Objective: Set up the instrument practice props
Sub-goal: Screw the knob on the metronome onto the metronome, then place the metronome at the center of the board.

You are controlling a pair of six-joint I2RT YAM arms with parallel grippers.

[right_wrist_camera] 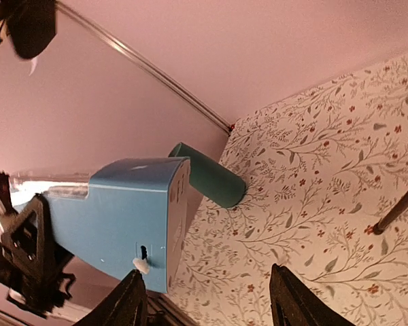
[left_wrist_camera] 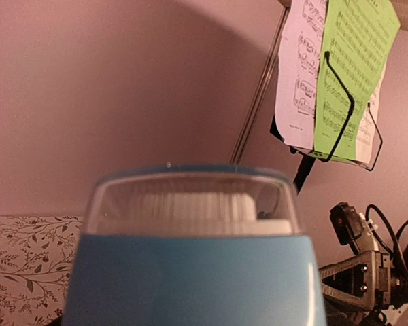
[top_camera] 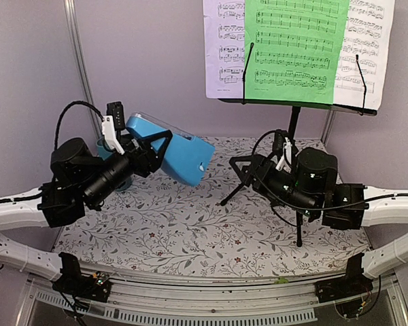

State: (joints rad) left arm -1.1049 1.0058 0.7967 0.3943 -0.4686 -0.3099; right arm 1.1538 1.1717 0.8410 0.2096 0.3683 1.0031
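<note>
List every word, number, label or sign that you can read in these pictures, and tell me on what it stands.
No text can be read anywhere.
white sheet-music pages: printed staves and notes only; any title or number is too small to read.
green sheet-music page: the same, too small.
blue metronome: no legible label or brand.

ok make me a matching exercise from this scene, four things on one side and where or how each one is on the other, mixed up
Things:
1. blue pyramid-shaped metronome
2. green sheet-music page
3. teal cylinder cup
4. right gripper

Places or states:
a. open, nothing between its fingers
b. standing on the floral table near the back wall
c. held tilted off the table in the left gripper
d. on the black tripod music stand, between white sheet-music pages

Pairs: 1-c, 2-d, 3-b, 4-a
</note>
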